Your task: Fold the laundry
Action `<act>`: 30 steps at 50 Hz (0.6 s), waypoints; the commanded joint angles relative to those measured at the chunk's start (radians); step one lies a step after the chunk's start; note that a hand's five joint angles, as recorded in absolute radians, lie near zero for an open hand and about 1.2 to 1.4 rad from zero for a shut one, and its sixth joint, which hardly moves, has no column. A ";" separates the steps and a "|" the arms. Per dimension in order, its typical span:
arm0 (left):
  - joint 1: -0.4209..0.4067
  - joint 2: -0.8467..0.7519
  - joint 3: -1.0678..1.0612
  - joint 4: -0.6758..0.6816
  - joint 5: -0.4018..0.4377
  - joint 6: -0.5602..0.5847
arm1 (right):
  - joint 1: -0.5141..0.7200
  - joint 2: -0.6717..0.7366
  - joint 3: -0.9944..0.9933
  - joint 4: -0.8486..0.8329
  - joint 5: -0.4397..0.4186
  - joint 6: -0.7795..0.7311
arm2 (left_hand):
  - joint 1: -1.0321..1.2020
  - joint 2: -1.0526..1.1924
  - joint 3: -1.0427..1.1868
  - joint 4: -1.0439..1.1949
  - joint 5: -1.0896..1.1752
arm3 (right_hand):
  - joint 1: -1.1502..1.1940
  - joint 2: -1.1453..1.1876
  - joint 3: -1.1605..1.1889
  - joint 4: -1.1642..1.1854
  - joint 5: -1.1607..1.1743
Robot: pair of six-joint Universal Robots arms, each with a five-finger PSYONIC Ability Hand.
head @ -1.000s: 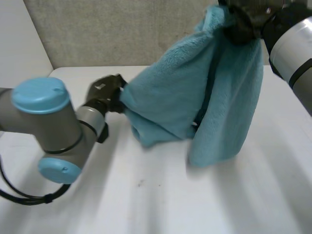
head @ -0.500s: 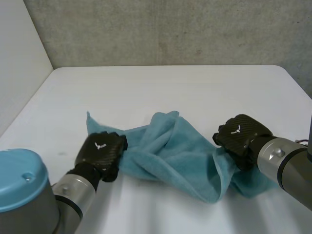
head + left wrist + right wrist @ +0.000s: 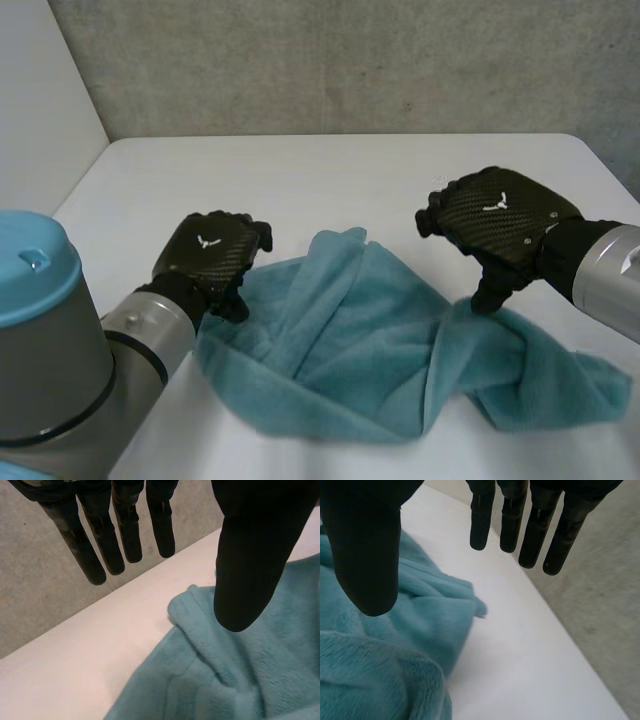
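A teal fleece towel lies crumpled on the white table, bunched into ridges across the near middle. My left hand hovers at the towel's left edge. In its wrist view the fingers are straight and the thumb stands apart, with the towel below and nothing between them. My right hand hangs over the towel's right part, its thumb tip close to a raised fold. Its fingers are straight too, above the towel, holding nothing.
A grey wall rises behind the table's far edge, and a pale panel stands at the left. Bare table stretches beyond the towel toward the far edge and the right corner.
The towel, held up high a second ago, came down onto the table. Both hands have since let go of it, opened, and lifted slightly off the cloth.
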 commanded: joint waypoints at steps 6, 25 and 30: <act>0.121 -0.076 -0.015 -0.009 0.122 0.185 | 0.001 0.115 0.005 0.085 -0.001 -0.140 | -0.075 -0.072 -0.073 -0.072 -0.072 | 0.003 -0.053 -0.045 -0.040 -0.036; 0.302 -0.076 -0.007 -0.048 0.224 0.198 | 0.002 0.235 0.002 0.173 0.189 -0.217 | -0.072 -0.069 -0.070 -0.069 -0.069 | 0.333 0.277 0.285 0.291 0.295; 0.328 -0.081 -0.009 -0.055 0.259 0.207 | -0.007 0.238 0.003 0.147 0.190 -0.202 | -0.066 -0.064 -0.064 -0.063 -0.063 | 0.978 0.922 0.930 0.936 0.940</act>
